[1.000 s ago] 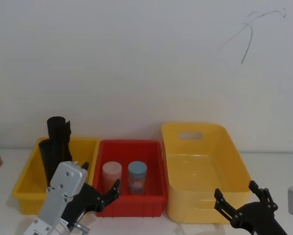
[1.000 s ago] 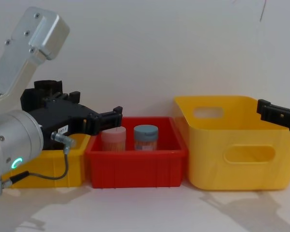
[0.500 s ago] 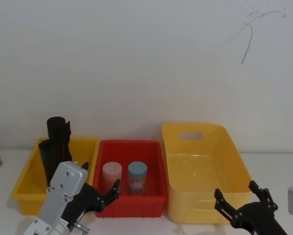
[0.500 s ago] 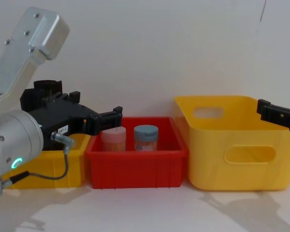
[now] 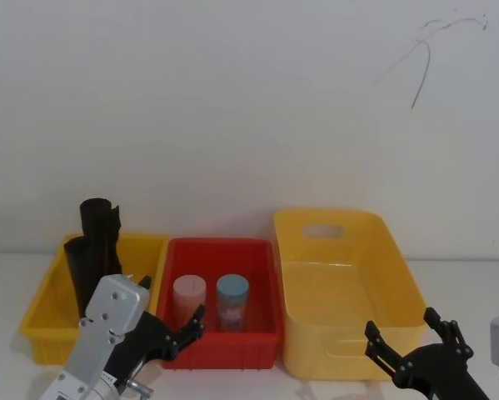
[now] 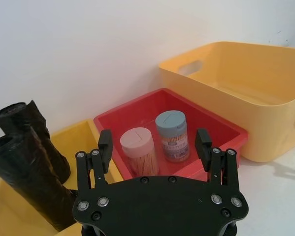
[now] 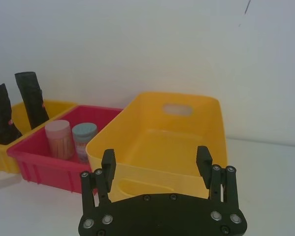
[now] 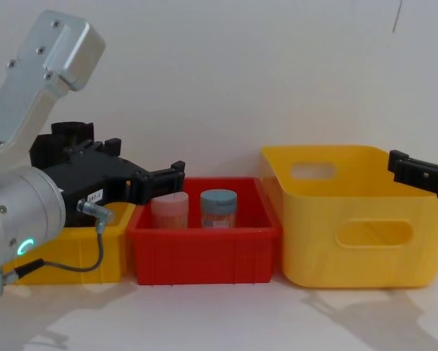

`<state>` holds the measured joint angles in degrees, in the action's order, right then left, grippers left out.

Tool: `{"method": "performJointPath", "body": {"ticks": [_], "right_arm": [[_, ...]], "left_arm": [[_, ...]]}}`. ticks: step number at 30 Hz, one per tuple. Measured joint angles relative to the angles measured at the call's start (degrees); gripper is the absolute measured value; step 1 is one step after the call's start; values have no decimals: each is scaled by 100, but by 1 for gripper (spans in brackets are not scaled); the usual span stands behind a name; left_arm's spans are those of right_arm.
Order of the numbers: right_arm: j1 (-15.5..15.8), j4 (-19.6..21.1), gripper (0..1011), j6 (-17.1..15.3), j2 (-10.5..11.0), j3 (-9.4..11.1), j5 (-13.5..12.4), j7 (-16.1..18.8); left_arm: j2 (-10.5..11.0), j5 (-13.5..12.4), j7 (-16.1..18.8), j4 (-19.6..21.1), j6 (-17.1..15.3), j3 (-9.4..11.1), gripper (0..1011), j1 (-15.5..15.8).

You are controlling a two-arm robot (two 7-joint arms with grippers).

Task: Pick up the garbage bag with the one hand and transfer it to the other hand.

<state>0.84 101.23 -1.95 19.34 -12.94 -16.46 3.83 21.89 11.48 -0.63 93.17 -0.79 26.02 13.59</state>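
Note:
Two black rolled garbage bags stand upright in a small yellow bin [image 5: 49, 312] at the left: a taller roll [image 5: 99, 223] at the back and a nearer roll [image 5: 82, 275] in front of it. They show again as the back roll [image 6: 36, 125] and the nearer roll [image 6: 31, 184] in the left wrist view. My left gripper [image 5: 172, 302] [image 6: 154, 147] [image 8: 147, 167], on the green-ringed arm, hovers open just in front and right of that bin, holding nothing. My right gripper [image 5: 403, 327] [image 7: 156, 160] hangs open and empty before the large yellow bin.
A red bin [image 5: 264, 250] in the middle holds a pink-lidded jar [image 5: 189, 298] and a blue-lidded jar [image 5: 232, 298]. The large yellow bin [image 5: 399, 275] with handle cut-outs stands to the right. A white wall rises close behind all three bins.
A person's hand at the left edge of the head view has mostly withdrawn out of sight. Both grippers and the rolls stay where they were.

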Motion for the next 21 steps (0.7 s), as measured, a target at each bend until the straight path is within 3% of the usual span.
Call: {"method": "performJointPath", "body": {"ticks": [21], "right_arm": [[0,0,1001,0,0,0,0,0]], "left_arm": [[-4,-77,168,150,-2,-97,1001,-170]]}}
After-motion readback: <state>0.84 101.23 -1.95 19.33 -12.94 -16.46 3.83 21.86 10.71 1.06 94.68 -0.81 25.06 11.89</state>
